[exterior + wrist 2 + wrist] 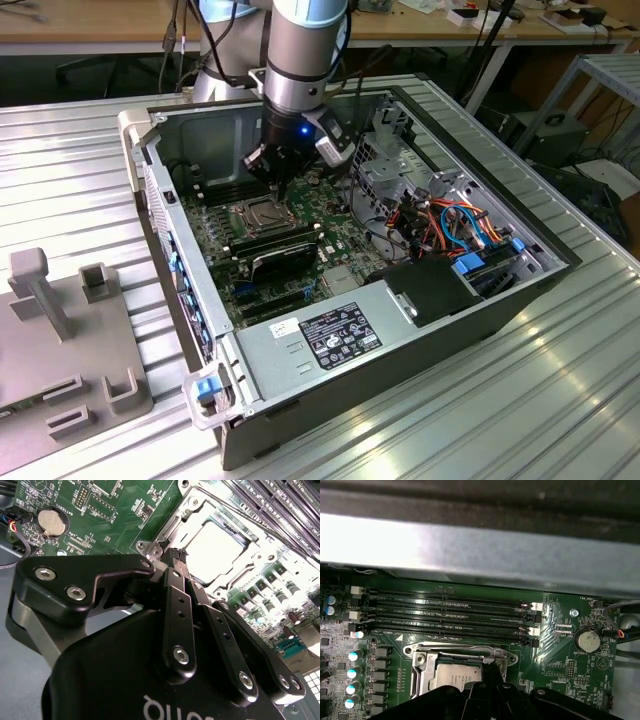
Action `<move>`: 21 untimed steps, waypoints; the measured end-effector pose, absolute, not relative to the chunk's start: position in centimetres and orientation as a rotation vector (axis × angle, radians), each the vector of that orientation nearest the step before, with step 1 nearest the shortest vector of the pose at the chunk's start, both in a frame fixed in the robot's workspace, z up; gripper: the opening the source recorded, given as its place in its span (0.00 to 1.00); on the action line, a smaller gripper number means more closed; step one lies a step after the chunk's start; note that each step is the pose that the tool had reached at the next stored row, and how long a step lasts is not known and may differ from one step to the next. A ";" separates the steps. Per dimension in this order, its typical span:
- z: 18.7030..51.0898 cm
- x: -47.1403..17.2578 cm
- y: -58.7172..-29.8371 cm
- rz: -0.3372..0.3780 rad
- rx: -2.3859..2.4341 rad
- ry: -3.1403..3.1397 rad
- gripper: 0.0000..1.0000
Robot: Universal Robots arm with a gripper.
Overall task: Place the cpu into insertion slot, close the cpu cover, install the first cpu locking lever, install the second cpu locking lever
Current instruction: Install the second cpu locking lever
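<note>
1. Below the arm in the exterior view, the gripper (281,185) hung low inside the open computer case (500,300), its tip just above the far edge of the insertion slot (252,214) on the motherboard (290,270). The cpu looked seated there, though its top was too small to judge.

2. Beyond the fingertips in the second wrist view, the gripper (178,556) was clenched with the fingers (175,587) pressed together and nothing between them. The tip sat at the metal edge of the cpu cover (212,517), which lay flat around the bright cpu (212,547). By my judgement the step was a lever or cover press, best done with a slow push along the frame edge, never on the chip.

3. Just ahead of the gripper in the first wrist view, the cpu (455,674) lay in its socket, the cpu cover (457,652) framing it, with the memory slots (450,612) farther off.
</note>
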State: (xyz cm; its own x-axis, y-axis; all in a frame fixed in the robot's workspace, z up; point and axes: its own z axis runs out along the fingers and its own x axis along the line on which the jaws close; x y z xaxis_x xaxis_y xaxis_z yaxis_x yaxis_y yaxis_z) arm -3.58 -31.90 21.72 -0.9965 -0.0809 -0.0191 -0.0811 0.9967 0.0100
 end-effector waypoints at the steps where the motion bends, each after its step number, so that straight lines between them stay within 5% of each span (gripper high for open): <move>1: 21.7 -3.6 -32.0 0.017 -0.127 3.120 0.11; 21: 21.7 -3.0 -34.7 0.016 -0.127 3.120 0.11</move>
